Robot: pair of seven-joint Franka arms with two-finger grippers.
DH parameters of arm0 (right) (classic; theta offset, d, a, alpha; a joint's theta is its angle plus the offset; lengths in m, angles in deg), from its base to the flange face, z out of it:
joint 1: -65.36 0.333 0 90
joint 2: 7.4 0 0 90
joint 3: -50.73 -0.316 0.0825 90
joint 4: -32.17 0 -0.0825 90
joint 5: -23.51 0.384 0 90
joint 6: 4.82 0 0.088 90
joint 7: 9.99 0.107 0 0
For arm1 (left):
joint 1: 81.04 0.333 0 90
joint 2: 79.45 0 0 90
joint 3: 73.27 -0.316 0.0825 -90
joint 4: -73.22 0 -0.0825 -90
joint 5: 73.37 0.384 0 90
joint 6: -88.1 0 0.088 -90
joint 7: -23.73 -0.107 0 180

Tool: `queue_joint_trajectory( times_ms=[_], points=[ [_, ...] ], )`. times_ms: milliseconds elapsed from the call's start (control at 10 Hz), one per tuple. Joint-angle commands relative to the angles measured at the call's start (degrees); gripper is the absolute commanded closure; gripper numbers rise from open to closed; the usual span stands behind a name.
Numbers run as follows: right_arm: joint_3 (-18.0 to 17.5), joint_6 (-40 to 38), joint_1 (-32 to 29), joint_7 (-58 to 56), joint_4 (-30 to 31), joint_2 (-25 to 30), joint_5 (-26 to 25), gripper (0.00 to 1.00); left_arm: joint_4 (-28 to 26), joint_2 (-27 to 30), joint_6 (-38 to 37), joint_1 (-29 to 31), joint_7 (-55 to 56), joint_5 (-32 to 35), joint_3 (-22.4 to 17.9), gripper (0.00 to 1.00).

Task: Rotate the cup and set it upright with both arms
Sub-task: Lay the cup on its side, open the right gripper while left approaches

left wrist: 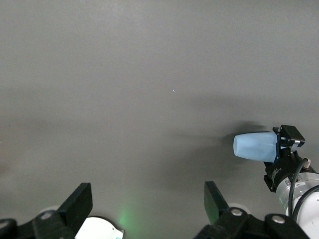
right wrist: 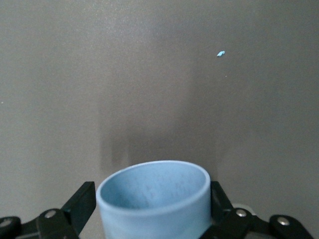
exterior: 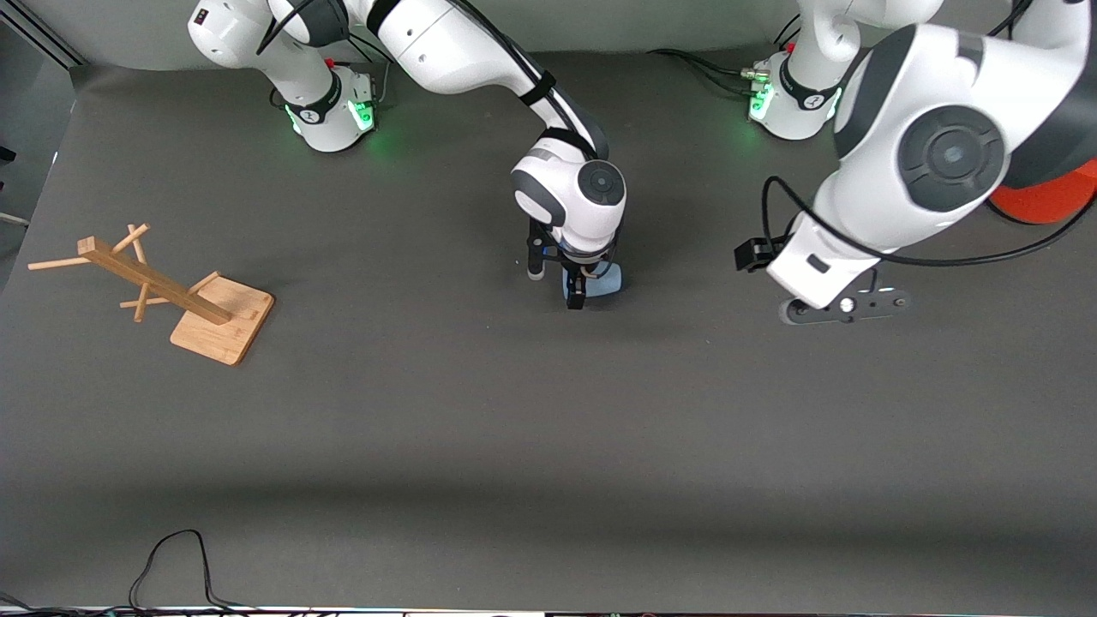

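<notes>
1. Pale-blue cup [exterior: 605, 280] sits between the right gripper's [exterior: 579, 291] two fingers, mid-table; tapered, no handle, lying sideways rather than upright.
2. Right wrist view: cup [right wrist: 154, 199] mouth open toward the camera, rim round, hollow inside visible; one black finger [right wrist: 79, 201] against each side of the wall, with the fingers fully open around the cup.
3. Left wrist view: same cup [left wrist: 255, 146] seen side-on, narrow closed end pointing away from the right gripper [left wrist: 283, 144], wide end buried between its fingers. Cannot tell if the cup touches the table [exterior: 480, 411] or is just above it.
4. Right arm [exterior: 480, 60] reaches in from its base [exterior: 330, 107], wrist pointing down over the cup.
5. Left gripper [exterior: 844, 307] hangs over bare table toward the left arm's end, well apart from the cup; left wrist view shows its fingers [left wrist: 79, 204] spread wide with nothing between them.
6. Left arm [exterior: 934, 154] is moving.
7. Wooden mug tree [exterior: 163, 287] on a square base stands upright at the right arm's end, well clear of both sets of fingers.
8. Orange cylinder [exterior: 1050, 197] partly hidden by the left arm, near that arm's base [exterior: 793, 103].
9. Tiny blue speck [right wrist: 220, 53] on the table, ahead of the right fingers.
10. Black cable [exterior: 171, 566] loops at the table edge nearest the front camera.
</notes>
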Motion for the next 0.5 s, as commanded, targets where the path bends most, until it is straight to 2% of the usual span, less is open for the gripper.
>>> queue_joint_trajectory(
  times_ms=[0, 300, 400],
  points=[
    [0.6, -1.0, 0.5, 1.7, -1.5, -0.1, -0.9, 0.0, -0.2, -0.2, 0.4, -1.6, 0.9, -0.5, -0.7, 0.0],
    [0.8, -5.8, -0.4, -0.5, -1.4, 5.3, -0.9, 0.0, -0.1, -0.4, 0.4, -1.9, 1.0, -0.8, -0.6, 0.0],
    [1.9, -9.1, -0.6, -2.9, -1.3, 8.0, -0.8, 0.0, -0.1, -0.5, 0.4, -2.0, 1.1, -0.8, -0.6, 0.0]
  ],
)
